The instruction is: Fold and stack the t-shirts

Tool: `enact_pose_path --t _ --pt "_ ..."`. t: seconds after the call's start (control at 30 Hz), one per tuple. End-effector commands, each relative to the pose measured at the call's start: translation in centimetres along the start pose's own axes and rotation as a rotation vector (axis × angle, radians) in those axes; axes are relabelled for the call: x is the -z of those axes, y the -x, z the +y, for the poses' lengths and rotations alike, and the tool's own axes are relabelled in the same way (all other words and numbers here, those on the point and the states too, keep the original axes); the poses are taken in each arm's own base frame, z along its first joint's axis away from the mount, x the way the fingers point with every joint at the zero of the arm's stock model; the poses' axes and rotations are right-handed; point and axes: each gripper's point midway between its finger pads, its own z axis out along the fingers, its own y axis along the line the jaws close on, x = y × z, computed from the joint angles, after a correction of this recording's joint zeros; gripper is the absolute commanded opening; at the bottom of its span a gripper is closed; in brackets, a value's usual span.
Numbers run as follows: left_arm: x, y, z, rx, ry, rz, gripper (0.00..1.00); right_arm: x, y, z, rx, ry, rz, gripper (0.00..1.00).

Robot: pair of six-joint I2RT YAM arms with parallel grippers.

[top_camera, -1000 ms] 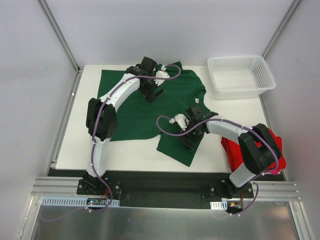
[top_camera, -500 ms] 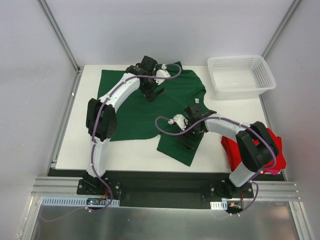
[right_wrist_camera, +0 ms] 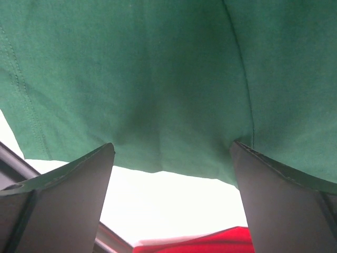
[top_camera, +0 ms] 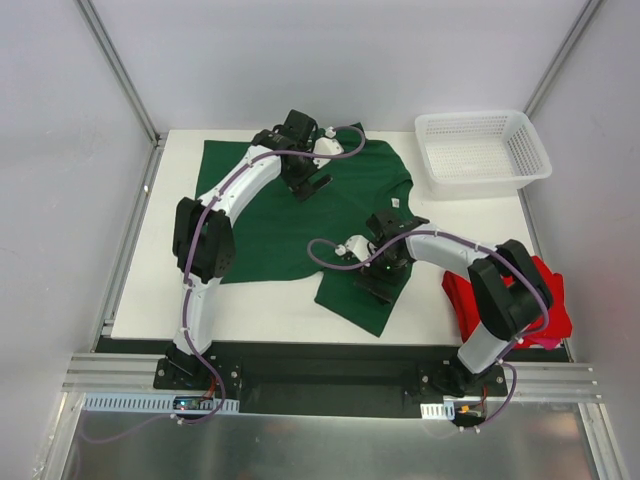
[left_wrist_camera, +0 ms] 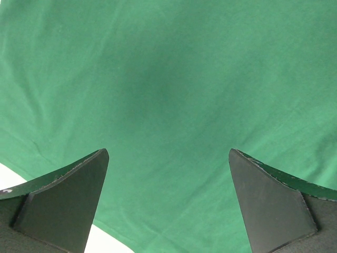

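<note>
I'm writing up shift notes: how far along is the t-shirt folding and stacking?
Done: the green t-shirt lies spread out on the table. In hand: the left tool and right tool, both open, are holding nothing, the left well above it and the right touching it. Left: fold it, fold the crumpled red t-shirt at the table's right edge, then stack both.

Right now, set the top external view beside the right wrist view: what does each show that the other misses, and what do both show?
Only the top external view shows the white mesh basket at the table's far right corner, and the left gripper over the far part of the spread shirt. Only the right wrist view shows the stitched hem line up close. Both show the dark green t-shirt, part of the red t-shirt, the white table, and the right gripper, open over the green cloth's edge.
</note>
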Motion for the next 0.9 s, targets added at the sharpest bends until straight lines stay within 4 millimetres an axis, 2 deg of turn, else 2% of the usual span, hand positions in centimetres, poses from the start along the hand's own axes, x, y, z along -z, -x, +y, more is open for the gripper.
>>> enact_pose_path --t 0.0,0.17,0.23,0.43,0.57,0.63,0.7,0.87 --pt "1.8 1.3 0.7 -0.035 0.035 -0.031 0.99 -0.3 -3.2 3.3 -0.022 0.146 0.159 0.97" --pt "0.9 1.1 0.0 -0.010 -0.006 -0.037 0.99 0.0 -2.6 3.1 -0.031 0.134 0.152 0.96" --pt "-0.3 0.9 -0.7 -0.006 -0.052 -0.039 0.99 0.0 -2.4 3.0 -0.033 0.129 0.150 0.96" --pt "-3.9 2.1 -1.7 -0.005 -0.130 -0.066 0.99 -0.1 -2.4 3.3 -0.038 0.131 0.158 0.96" --pt "-4.6 3.0 -4.6 -0.053 -0.213 -0.089 0.99 -0.2 -2.3 3.2 -0.035 0.126 0.161 0.96" --pt "-5.0 2.7 -6.6 -0.068 -0.269 -0.080 0.99 -0.2 -2.2 3.1 -0.039 0.125 0.161 0.96" --pt "-5.5 2.2 -7.7 -0.078 -0.296 -0.063 1.00 -0.2 -2.1 3.1 -0.039 0.126 0.159 0.96" --pt "-5.9 2.2 -8.4 -0.073 -0.321 -0.064 0.99 -0.3 -1.8 3.2 -0.040 0.134 0.157 0.96"
